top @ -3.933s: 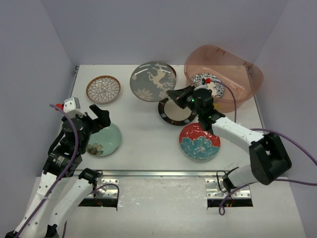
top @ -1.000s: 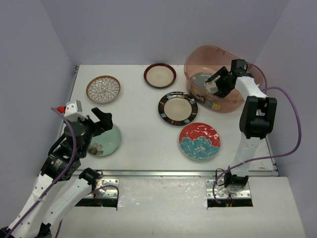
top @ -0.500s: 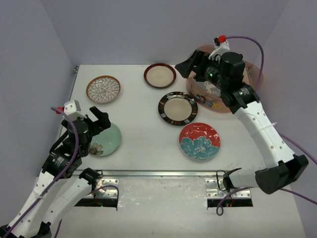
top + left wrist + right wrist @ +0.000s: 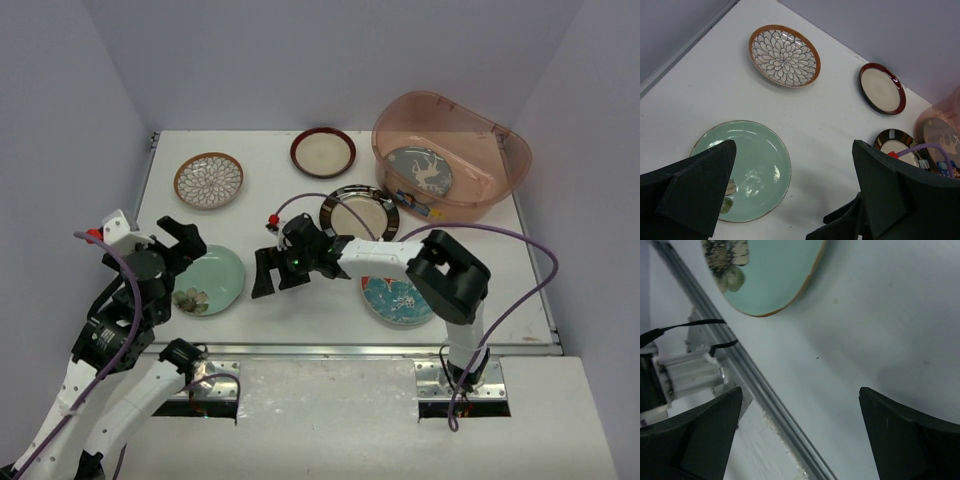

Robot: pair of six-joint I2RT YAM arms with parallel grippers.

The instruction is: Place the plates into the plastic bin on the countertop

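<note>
The plastic bin [image 4: 497, 182] stands at the back right of the countertop [image 4: 290, 220] with the grey deer plate [image 4: 420, 170] lying in it. On the countertop lie the brown-white floral plate [image 4: 208, 180], the dark-red rimmed plate [image 4: 322, 152], the black-striped plate [image 4: 350, 210], the mint green plate [image 4: 215, 282] and the red-blue flower plate [image 4: 395, 300]. My right gripper [image 4: 272, 274] is open and empty, low over the bare surface just right of the mint plate [image 4: 770, 270]. My left gripper [image 4: 180, 240] hangs open above that plate's [image 4: 747, 170] upper left side.
The right arm lies across the black-striped and red-blue plates, hiding part of each. A metal rail [image 4: 765, 390] marks the table's near edge, close below the right gripper. The right gripper's fingers [image 4: 842, 227] show at the bottom of the left wrist view.
The grey deer plate has gone from the table into the bin. My right arm has swung from the bin down to the front middle, beside the mint plate. The left arm shifted slightly left.
</note>
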